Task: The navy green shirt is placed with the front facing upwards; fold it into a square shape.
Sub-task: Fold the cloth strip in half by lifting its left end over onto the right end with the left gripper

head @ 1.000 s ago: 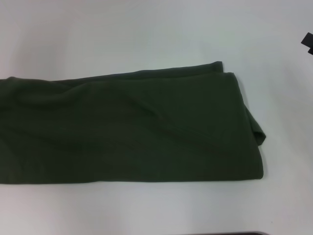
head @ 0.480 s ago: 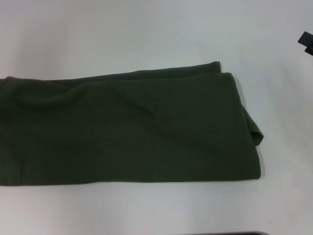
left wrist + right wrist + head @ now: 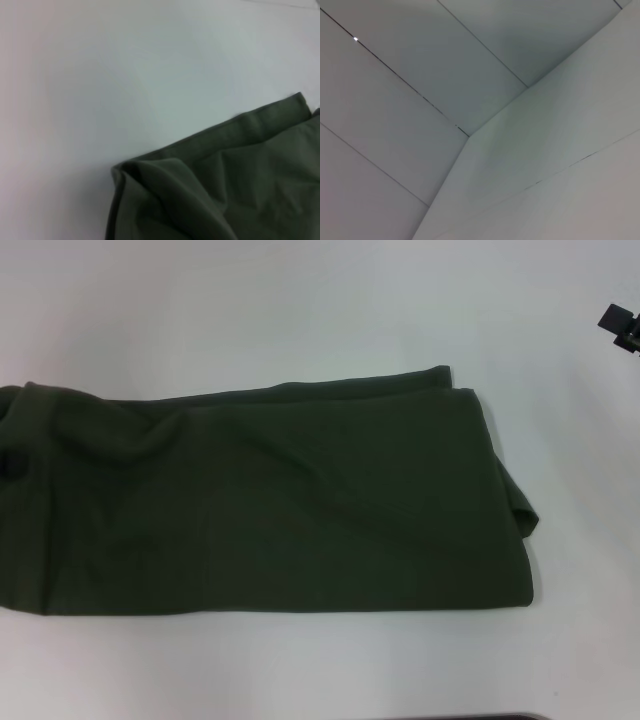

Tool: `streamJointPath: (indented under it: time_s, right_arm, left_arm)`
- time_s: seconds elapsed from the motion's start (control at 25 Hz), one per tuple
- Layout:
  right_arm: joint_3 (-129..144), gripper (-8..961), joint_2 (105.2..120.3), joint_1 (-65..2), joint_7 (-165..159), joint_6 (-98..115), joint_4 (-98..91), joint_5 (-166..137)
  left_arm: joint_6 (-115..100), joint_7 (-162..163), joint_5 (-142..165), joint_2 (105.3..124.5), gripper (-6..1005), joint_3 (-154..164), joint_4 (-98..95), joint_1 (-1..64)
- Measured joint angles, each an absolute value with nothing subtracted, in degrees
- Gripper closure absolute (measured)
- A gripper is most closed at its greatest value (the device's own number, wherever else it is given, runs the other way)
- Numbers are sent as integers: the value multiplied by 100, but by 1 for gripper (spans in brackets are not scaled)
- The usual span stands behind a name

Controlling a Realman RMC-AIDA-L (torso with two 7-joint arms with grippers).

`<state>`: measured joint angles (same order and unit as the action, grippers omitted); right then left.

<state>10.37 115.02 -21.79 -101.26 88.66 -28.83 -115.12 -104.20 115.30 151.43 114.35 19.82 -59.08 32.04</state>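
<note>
On a white table (image 3: 300,300), the shirt (image 3: 280,500) is seen folded into a long dark green band, its plain side up, with no print or label visible. The band is stretched across the middle of the table and is cut off by the head view's left edge. At the shirt's right end, layers are stacked, and a small flap of cloth is turned out at the lower right corner. Along the shirt's far edge, an under-layer is left peeking out as a narrow strip. Near the shirt's left end the cloth is bunched into a raised ridge, with soft creases spread toward the middle.

Well apart from the shirt, beyond its far right corner, the right gripper (image 3: 622,324) is glimpsed as a dark shape at the frame's edge; whether its fingers are released or clenched cannot be told. The left gripper is glimpsed as a small dark shape at the head view's left edge, closed on the shirt's left end. In the left wrist view, a rumpled, folded corner of the shirt (image 3: 220,185) is shown being lifted off the table (image 3: 100,75). In the right wrist view, only pale panelled surfaces are shown.
</note>
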Motion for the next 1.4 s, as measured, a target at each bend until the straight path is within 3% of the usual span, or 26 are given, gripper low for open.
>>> streamJointPath:
  time_s: [1.4]
  right_arm:
    - [1128,23,11504,-2189,-10124,8903,-2883,-11513]
  left_arm:
    - [-10833,12125,13943,11501,953,1918,-5978,3212]
